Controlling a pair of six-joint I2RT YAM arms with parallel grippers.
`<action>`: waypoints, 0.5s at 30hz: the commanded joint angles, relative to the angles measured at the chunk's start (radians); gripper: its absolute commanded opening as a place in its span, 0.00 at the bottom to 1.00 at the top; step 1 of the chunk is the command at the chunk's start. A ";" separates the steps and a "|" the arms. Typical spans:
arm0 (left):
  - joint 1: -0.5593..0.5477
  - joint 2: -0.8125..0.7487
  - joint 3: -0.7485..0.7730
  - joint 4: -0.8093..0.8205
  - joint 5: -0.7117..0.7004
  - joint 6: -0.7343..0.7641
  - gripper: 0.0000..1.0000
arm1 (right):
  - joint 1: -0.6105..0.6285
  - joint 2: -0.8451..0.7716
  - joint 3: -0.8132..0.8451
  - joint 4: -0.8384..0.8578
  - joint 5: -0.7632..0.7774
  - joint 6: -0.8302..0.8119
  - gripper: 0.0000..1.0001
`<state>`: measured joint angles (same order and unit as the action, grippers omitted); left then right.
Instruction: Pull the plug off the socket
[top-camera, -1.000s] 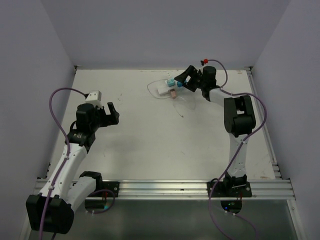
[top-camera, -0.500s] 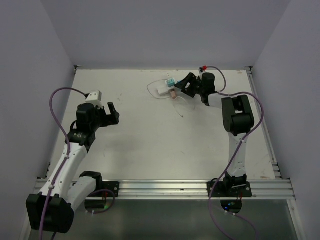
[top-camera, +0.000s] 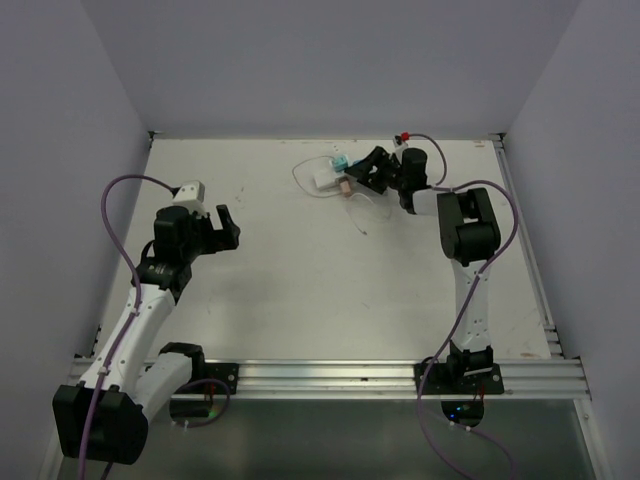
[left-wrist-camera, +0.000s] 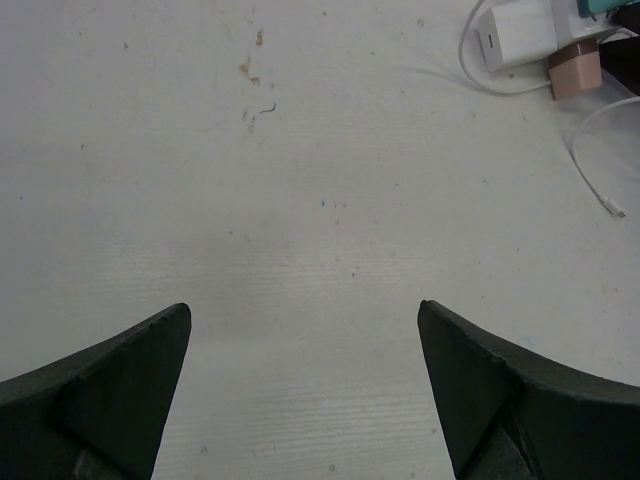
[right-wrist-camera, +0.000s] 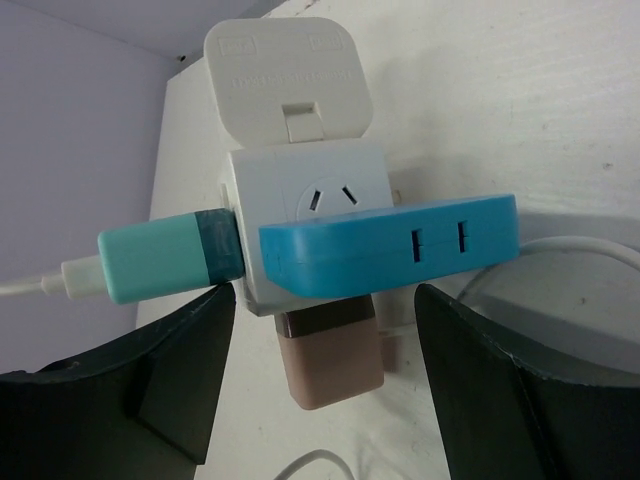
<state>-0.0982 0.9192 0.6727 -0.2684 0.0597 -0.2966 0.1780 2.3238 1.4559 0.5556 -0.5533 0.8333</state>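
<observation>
A white socket cube (right-wrist-camera: 300, 190) lies at the far middle of the table (top-camera: 300, 270), also in the top view (top-camera: 327, 177). A blue plug (right-wrist-camera: 390, 245), a teal plug (right-wrist-camera: 160, 257) with a white cable, and a pink-brown plug (right-wrist-camera: 330, 360) sit in its sides. My right gripper (right-wrist-camera: 325, 340) is open, its fingers on either side of the pink-brown plug, close to the socket; it shows in the top view (top-camera: 362, 173). My left gripper (left-wrist-camera: 303, 345) is open and empty over bare table at the left, also in the top view (top-camera: 222, 226).
A thin white cable (top-camera: 358, 208) loops on the table near the socket and shows in the left wrist view (left-wrist-camera: 590, 170). The walls of the enclosure stand close behind the socket and at both sides. A metal rail (top-camera: 330, 375) runs along the near edge.
My right gripper has dropped lower, closing the gap to the plugs. The left arm has not moved.
</observation>
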 joint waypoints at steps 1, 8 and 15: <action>0.011 0.004 0.021 0.049 0.019 -0.013 1.00 | 0.002 0.019 0.063 0.058 -0.026 -0.011 0.77; 0.012 0.006 0.021 0.049 0.022 -0.015 0.99 | 0.006 0.032 0.115 0.061 -0.034 0.013 0.79; 0.012 0.004 0.022 0.049 0.023 -0.015 1.00 | 0.012 0.045 0.153 0.010 -0.017 0.000 0.82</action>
<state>-0.0959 0.9230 0.6727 -0.2684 0.0723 -0.2966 0.1833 2.3611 1.5658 0.5617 -0.5705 0.8375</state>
